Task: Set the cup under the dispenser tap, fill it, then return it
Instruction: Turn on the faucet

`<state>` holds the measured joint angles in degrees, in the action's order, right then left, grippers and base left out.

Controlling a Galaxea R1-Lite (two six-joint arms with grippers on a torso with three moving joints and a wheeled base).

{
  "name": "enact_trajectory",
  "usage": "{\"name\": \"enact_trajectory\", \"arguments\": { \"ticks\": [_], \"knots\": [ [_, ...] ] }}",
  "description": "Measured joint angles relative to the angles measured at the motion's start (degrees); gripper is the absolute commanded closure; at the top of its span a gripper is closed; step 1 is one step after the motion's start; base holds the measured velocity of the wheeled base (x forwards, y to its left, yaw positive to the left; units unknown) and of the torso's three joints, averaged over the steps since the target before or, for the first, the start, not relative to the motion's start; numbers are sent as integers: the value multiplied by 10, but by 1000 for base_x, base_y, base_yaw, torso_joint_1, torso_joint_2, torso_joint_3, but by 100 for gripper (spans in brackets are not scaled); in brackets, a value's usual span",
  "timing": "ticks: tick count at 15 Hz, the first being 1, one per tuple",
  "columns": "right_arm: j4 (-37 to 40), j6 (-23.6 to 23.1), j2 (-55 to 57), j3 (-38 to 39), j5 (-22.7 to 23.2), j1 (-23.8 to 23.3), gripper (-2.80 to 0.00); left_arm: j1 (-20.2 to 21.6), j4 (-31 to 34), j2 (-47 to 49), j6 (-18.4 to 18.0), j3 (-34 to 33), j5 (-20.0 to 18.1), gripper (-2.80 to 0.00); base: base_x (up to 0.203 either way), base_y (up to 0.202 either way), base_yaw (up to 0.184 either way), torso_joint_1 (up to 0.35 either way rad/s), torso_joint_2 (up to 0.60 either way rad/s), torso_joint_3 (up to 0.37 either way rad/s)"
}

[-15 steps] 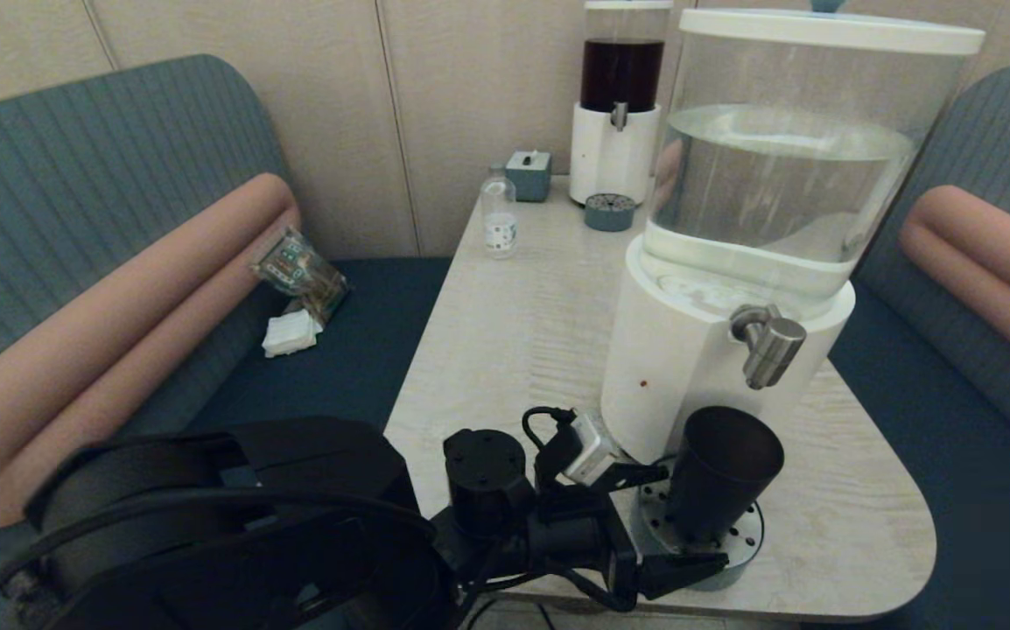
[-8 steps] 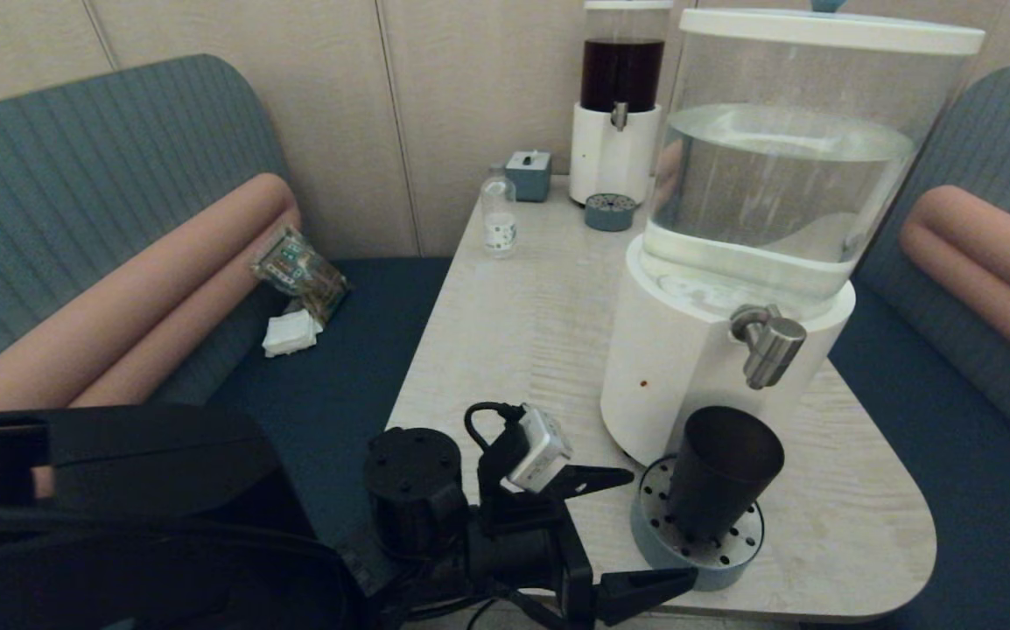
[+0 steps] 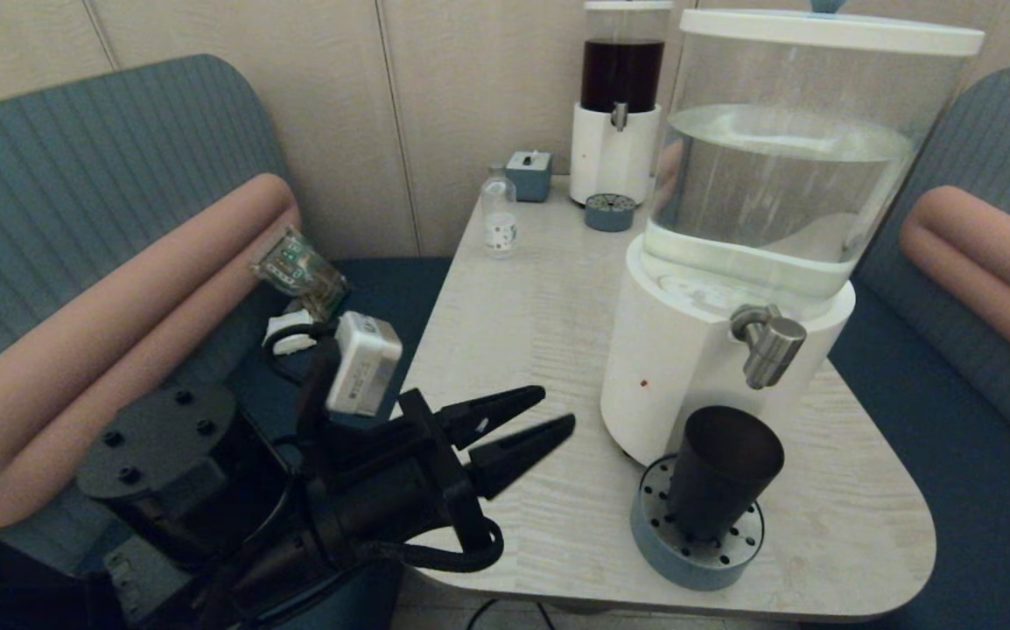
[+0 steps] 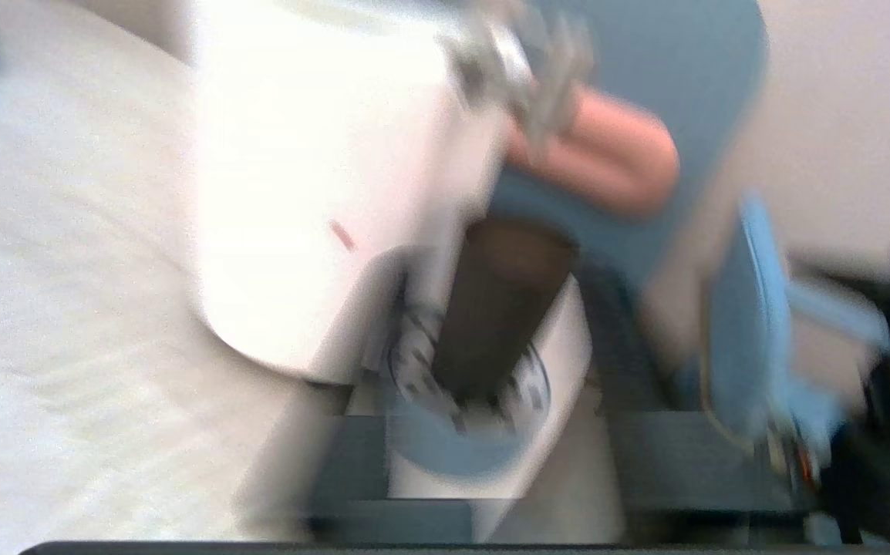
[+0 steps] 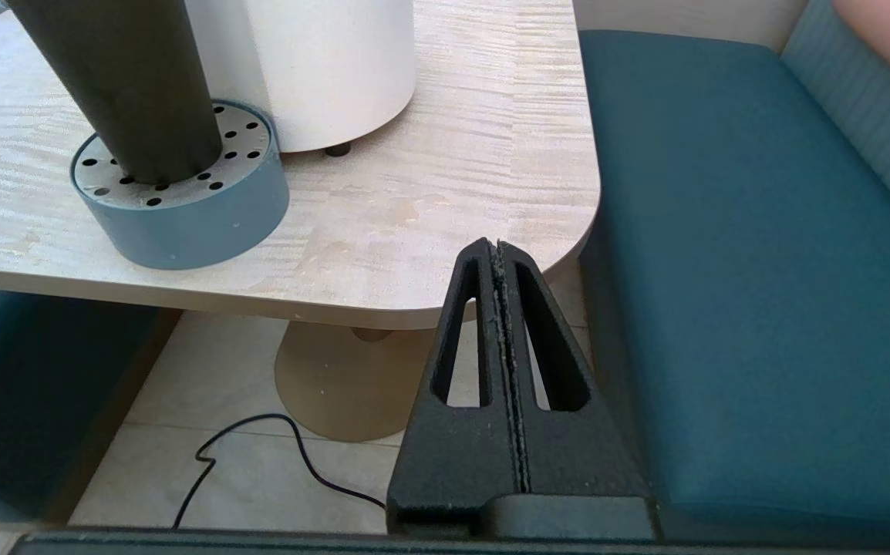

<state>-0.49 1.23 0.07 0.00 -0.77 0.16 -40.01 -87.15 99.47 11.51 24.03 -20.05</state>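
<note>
The dark brown cup (image 3: 719, 472) stands upright on a round blue-grey drip tray (image 3: 645, 534), directly below the steel dispenser tap (image 3: 768, 343) of the big white-based dispenser (image 3: 671, 367). My left gripper (image 3: 556, 409) hovers over the table well to the left of the cup, apart from it. Its fingers are drawn close with a narrow gap, and nothing is between them. The left wrist view shows the cup (image 4: 499, 308) and tray (image 4: 445, 451) blurred. My right gripper (image 5: 497, 247) is shut and empty, parked below the table's front right corner, with the cup (image 5: 129, 85) and tray (image 5: 183, 208) in its view.
At the back of the table (image 3: 522, 315) stand a smaller dark-liquid dispenser (image 3: 619, 96), a clear bottle (image 3: 499, 219), a teal box (image 3: 529, 173) and a small drip tray (image 3: 609, 212). A snack packet (image 3: 299, 271) and tissues (image 3: 291, 332) lie on the left bench.
My left gripper, which stood open around the cup, has pulled back left and risen, and its fingers have drawn close together. The cup stays on the tray.
</note>
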Motion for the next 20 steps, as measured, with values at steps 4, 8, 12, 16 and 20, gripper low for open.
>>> {"name": "enact_trajectory", "arguments": {
  "ticks": [4,8,12,16,20],
  "knots": [
    [0,0,0,0,0,0,0,6,-1,-100,35,-8,92,0,0,0,0,0,0,0],
    [0,0,0,0,0,0,0,115,-1,-197,49,-16,129,0,0,0,0,0,0,0],
    [0,0,0,0,0,0,0,324,0,-275,59,-30,134,0,0,0,0,0,0,0],
    [0,0,0,0,0,0,0,454,-1,-384,62,-59,129,0,0,0,0,0,0,0],
    [0,0,0,0,0,0,0,470,81,-527,114,-94,62,0,0,0,0,0,0,0]
  ]
}}
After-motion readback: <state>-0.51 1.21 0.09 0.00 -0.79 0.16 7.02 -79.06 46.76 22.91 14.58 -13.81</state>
